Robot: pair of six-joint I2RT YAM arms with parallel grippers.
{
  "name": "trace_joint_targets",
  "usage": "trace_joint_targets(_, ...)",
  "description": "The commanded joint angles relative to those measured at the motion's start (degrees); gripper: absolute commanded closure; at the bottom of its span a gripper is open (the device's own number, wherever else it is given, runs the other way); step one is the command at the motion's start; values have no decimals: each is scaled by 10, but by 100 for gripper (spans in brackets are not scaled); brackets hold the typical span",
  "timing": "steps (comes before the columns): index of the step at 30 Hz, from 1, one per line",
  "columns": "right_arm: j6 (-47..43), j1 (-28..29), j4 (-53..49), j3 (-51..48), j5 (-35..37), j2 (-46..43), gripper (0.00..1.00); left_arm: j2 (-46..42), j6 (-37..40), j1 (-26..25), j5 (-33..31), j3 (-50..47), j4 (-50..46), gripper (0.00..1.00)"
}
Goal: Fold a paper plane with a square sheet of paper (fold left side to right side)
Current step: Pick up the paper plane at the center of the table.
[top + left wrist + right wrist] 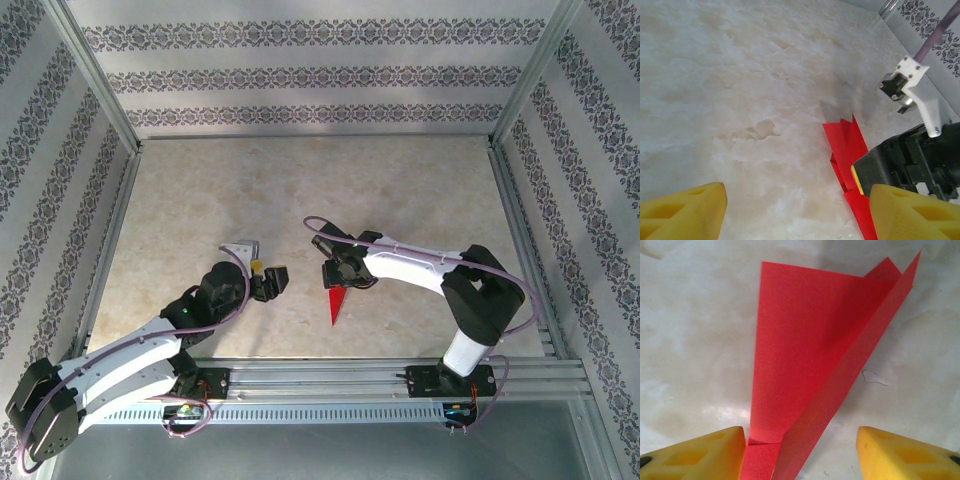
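The red sheet of paper (337, 304) lies near the table's front middle, folded into a slim pointed dart with its tip toward the arms. In the right wrist view the paper (805, 340) has one long flap standing up from the crease. My right gripper (338, 282) hovers over its wide end. That gripper (802, 455) is open, and the paper's narrow part runs between the yellow fingers (695, 455) close to the left one. My left gripper (268, 278) is open just left of the paper. In its own view the left gripper (800, 215) has bare table between its fingers, and the paper (846, 142) lies beside its right finger.
Patterned walls and aluminium frame rails (110, 235) enclose the marbled tabletop (300, 190). A small grey bracket (240, 248) sits just behind the left gripper. The right arm's black gripper body (912, 157) is close to my left gripper's right finger.
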Motion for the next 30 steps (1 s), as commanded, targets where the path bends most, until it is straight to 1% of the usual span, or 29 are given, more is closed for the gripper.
trace_joint_targets(1, 12, 5, -16, 12, 26, 9, 43, -18, 8, 9, -20, -8, -19, 24)
trace_joint_targets(6, 16, 5, -16, 9, 23, 20, 52, -29, 9, 10, -27, -12, -24, 24)
trace_joint_targets(15, 18, 5, -15, -7, 38, -19, 81, -32, 5, 11, -25, -7, -32, 24)
trace_joint_targets(19, 16, 5, -19, -12, 45, -43, 98, -34, 0, 11, -25, -1, -38, 24)
trace_joint_targets(20, 14, 5, -20, -13, 47, -50, 100, -34, -1, 11, -25, 1, -40, 24)
trace_joint_targets(25, 2, 3, -13, -24, 55, -94, 100, -42, -5, 11, -25, 12, -55, 24)
trace_joint_targets(28, -8, -7, 10, -39, 37, -135, 100, -49, -15, 12, -24, 14, -57, 23)
trace_joint_targets(30, -11, -22, 33, -54, 8, -163, 100, -56, -23, 12, -23, 13, -56, 23)
